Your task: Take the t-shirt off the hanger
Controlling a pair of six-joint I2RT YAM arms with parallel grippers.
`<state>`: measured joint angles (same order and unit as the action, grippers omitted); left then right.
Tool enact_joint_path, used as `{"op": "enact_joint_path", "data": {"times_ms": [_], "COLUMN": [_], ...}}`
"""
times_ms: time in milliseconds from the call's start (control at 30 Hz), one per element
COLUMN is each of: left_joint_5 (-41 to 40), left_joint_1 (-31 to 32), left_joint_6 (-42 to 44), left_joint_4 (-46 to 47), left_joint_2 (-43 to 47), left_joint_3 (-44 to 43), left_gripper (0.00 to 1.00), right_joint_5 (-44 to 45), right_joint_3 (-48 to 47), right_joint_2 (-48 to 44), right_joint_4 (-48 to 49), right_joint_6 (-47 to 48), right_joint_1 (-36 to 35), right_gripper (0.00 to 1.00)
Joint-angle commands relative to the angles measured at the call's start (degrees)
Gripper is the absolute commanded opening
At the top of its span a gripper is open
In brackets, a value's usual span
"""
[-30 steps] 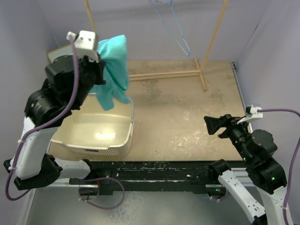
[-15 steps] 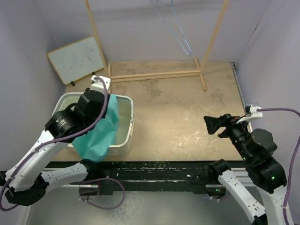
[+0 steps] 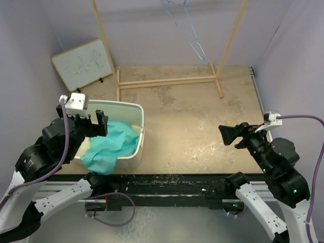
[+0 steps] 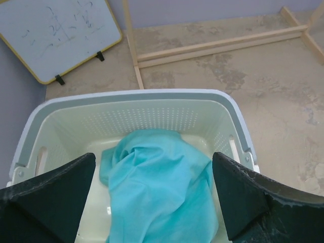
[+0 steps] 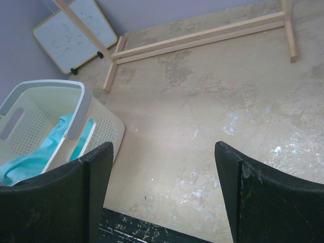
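The teal t-shirt (image 3: 110, 147) lies crumpled in the cream basket (image 3: 132, 109), its lower part spilling over the basket's near rim. In the left wrist view the t-shirt (image 4: 159, 187) fills the basket's floor below my fingers. My left gripper (image 3: 96, 124) hovers open above the basket's near left side, holding nothing. The light-blue wire hanger (image 3: 188, 30) hangs bare at the top of the wooden rack. My right gripper (image 3: 229, 135) stands open over the table's right side, empty, and the t-shirt (image 5: 30, 159) shows at the left of its view.
A small whiteboard (image 3: 83, 63) leans against the back left wall. The wooden rack's poles (image 3: 230, 35) and base bars (image 3: 167, 81) cross the far table. The basket (image 5: 76, 109) sits at the left edge of the right wrist view.
The left gripper carried the t-shirt down from the air to the basket, opened and let it go; it now hovers just above. The right arm has stayed still.
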<state>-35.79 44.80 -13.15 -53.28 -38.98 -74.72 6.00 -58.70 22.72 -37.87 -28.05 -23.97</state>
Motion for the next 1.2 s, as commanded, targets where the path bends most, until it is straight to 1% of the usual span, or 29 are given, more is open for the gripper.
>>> {"op": "enact_joint_path", "data": {"times_ms": [0, 67, 133, 167, 267, 367, 400, 467, 533, 600, 633, 733, 800, 867, 900, 1033, 1167], "left_joint_5": [0.3, 1.2, 3.9, 5.7, 8.1, 6.7, 6.0, 6.6, 10.2, 13.2, 16.3, 27.7, 32.8, 37.5, 39.1, 45.7, 45.3], "left_joint_1": [0.1, 0.1, 0.1, 0.1, 0.1, 0.1, 0.0, -0.5, -3.2, -8.3, -12.2, -26.3, -34.0, -39.9, -41.5, -42.4, -42.4], "left_joint_6": [-5.3, -9.0, -12.6, -13.6, -18.2, -23.9, -25.7, -27.1, -25.3, -22.7, -20.4, -13.8, -10.6, -8.0, -7.9, -9.7, -11.2], "left_joint_4": [-7.3, -13.8, -17.5, -18.0, -20.0, -22.7, -23.5, -22.6, -18.7, -15.7, -13.8, -8.7, -7.7, -6.8, -6.5, -5.8, -6.8], "left_joint_2": [-6.2, -10.6, -13.3, -13.9, -15.1, -16.2, -16.6, -16.7, -16.5, -16.8, -16.6, -16.1, -16.4, -17.2, -17.8, -18.3, -16.3], "left_joint_3": [1.2, 0.5, -0.7, -1.0, -2.2, -2.1, -1.8, 0.2, 2.9, 5.1, 6.4, 9.3, 9.9, 10.9, 11.7, 16.0, 17.1], "left_gripper": [0.96, 0.83, 0.67, 0.64, 0.65, 0.64, 0.67, 0.76, 0.85, 0.94, 0.99, 1.0, 0.99, 0.97, 0.94, 0.86, 0.86], "right_joint_5": [-1.5, -1.6, -1.7, -1.8, -2.0, -2.2, -2.2, -2.4, -2.8, -3.3, -3.5, -4.0, -4.1, -3.9, -3.6, -2.5, -2.1], "right_joint_3": [-2.4, -2.6, -2.7, -2.6, -2.1, -1.5, -1.5, -1.3, -1.0, -0.8, -0.7, -0.7, -0.9, -1.1, -1.3, -1.8, -1.7], "right_joint_2": [-0.2, 0.0, 0.0, -0.2, -0.9, -1.6, -1.8, -2.1, -2.4, -2.6, -2.7, -3.0, -3.4, -3.9, -4.1, -5.0, -6.2], "right_joint_4": [1.7, 1.5, 1.3, 1.2, 1.1, 1.3, 1.3, 1.4, 1.8, 2.1, 2.2, 2.2, 2.0, 1.6, 1.4, 0.2, 0.2], "right_joint_6": [-0.4, -0.3, -0.3, -0.4, -0.7, -1.0, -1.1, -1.2, -1.3, -1.4, -1.5, -1.6, -1.7, -1.6, -1.6, -1.3, -1.5], "right_joint_1": [-0.2, -0.2, -0.1, -0.2, -0.2, -0.2, -0.2, -0.2, -0.1, -0.2, -0.1, -0.2, -0.2, -0.2, -0.2, -0.2, -0.2], "right_gripper": [0.82, 0.82, 0.82, 0.82, 0.82, 0.82, 0.82, 0.82, 0.82, 0.82, 0.82, 0.82, 0.82, 0.82, 0.82, 0.83, 0.83]}}
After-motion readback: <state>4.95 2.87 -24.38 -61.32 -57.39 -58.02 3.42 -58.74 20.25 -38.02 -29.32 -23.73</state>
